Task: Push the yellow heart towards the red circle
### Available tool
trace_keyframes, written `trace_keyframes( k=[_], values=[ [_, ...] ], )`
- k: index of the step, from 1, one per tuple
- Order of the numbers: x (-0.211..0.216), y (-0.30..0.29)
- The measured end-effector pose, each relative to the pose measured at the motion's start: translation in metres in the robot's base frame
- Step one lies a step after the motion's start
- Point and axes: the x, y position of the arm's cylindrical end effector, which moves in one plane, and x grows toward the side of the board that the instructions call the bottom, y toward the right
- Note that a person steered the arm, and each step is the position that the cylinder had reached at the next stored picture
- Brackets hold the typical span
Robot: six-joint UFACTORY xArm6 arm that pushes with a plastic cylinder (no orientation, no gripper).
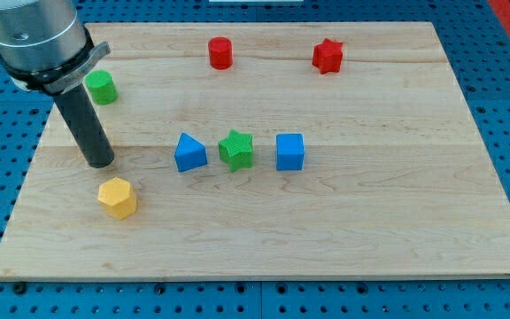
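Note:
My tip (pixel 101 165) rests on the board at the view's left. The only yellow block (pixel 117 198) I see looks six-sided rather than heart-shaped; it lies just below and slightly right of my tip, a small gap apart. The red circle (pixel 220 53) stands near the view's top, well up and to the right of both. No other yellow block shows; the rod and arm hide a strip of board at the upper left.
A green circle (pixel 102 87) sits right beside the rod, above my tip. A blue triangle (pixel 189 152), green star (pixel 235 148) and blue cube (pixel 289 151) form a row mid-board. A red star (pixel 327 56) is at the top right.

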Motion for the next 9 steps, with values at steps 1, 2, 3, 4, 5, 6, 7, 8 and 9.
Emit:
trace_keyframes(
  k=[1, 2, 3, 4, 5, 6, 7, 8, 9],
  values=[
    [0.0, -0.011],
    [0.007, -0.025],
    [-0.012, -0.049],
    [-0.032, -0.018],
    [-0.039, 0.04],
    [-0.11, 0.041],
    [-0.12, 0.064],
    [-0.165, 0.073],
    [-0.165, 0.074]
  ],
)
